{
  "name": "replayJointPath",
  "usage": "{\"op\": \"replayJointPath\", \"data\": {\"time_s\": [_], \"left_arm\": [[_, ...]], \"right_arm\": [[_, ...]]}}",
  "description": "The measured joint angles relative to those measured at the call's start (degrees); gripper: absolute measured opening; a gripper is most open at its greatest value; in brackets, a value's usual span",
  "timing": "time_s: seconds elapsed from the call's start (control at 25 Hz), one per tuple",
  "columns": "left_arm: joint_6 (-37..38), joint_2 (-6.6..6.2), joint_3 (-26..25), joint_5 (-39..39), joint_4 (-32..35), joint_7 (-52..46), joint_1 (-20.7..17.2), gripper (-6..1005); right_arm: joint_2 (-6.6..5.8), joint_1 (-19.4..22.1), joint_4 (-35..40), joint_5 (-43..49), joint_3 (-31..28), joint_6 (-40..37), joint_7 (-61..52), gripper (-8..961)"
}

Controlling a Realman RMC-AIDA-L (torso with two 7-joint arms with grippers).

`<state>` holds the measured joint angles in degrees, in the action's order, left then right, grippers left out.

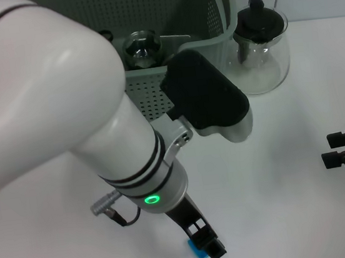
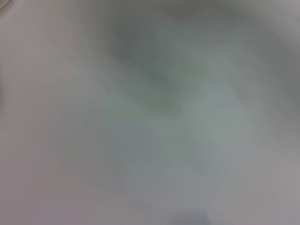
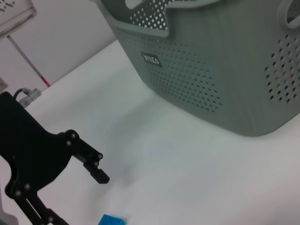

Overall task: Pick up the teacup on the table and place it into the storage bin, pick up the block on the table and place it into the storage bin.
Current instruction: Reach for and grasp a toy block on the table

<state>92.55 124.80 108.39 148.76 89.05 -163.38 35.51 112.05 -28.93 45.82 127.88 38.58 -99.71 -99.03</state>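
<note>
A small blue block (image 1: 196, 252) lies on the white table near the front edge, partly covered by my left gripper (image 1: 207, 245). That gripper reaches down over it. In the right wrist view the left gripper (image 3: 77, 199) is open, and the block (image 3: 111, 220) lies just off its fingertips. Whether a finger touches the block cannot be told. The grey-green perforated storage bin (image 1: 146, 97) stands at the back, and a glass teacup (image 1: 142, 48) sits inside it. My right gripper (image 1: 342, 149) hovers open and empty at the right edge. The left wrist view shows only a grey blur.
A glass teapot (image 1: 263, 45) with a black lid stands just right of the bin. The bin's wall (image 3: 211, 70) carries a small black label (image 3: 152, 59). My bulky left arm (image 1: 62, 98) hides much of the table's left and part of the bin.
</note>
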Motion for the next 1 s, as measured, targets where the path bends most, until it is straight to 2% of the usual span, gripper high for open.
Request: {"op": "replayJointPath", "data": {"time_s": [0.28,0.44,1.0], "left_arm": [[-4.39,0.00,4.80,1.19,-2.49,-3.16,-0.66,843],[-7.94,0.00,7.28,2.36,-6.29,-3.79,-0.62,842],[-10.53,0.00,10.63,4.92,-8.42,-5.18,-0.60,841]], "right_arm": [[-0.09,-0.06,0.14,0.00,0.00,0.11,0.43,658],[-0.09,-0.04,-0.08,0.00,0.00,0.22,0.61,659],[-0.08,0.43,-0.39,0.00,0.00,0.32,0.80,653]]}}
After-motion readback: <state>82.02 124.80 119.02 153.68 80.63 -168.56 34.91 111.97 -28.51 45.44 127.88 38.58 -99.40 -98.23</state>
